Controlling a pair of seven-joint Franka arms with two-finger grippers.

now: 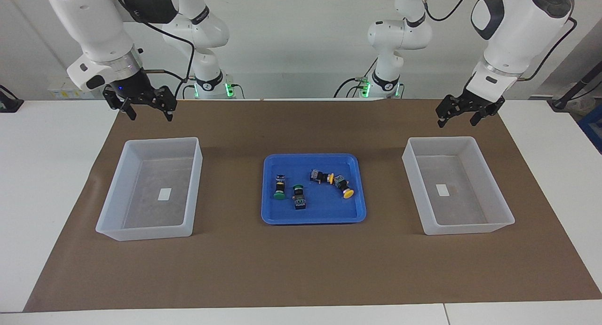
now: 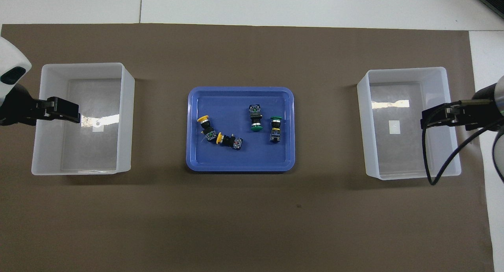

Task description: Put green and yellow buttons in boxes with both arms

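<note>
Facing view: we see the open, empty left gripper [image 1: 463, 112] and right gripper [image 1: 146, 107] raised near the boxes [image 1: 149, 188]; nothing is picked yet.

Overhead view: all four buttons [image 2: 256, 118] lie in the blue tray [image 2: 240, 167] between both boxes. We judge each arm must next reach there.

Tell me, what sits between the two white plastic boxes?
A blue tray holding four buttons, two green-capped and two yellow-capped. Bare brown mat separates it from each box. The overhead view shows this best.
</note>
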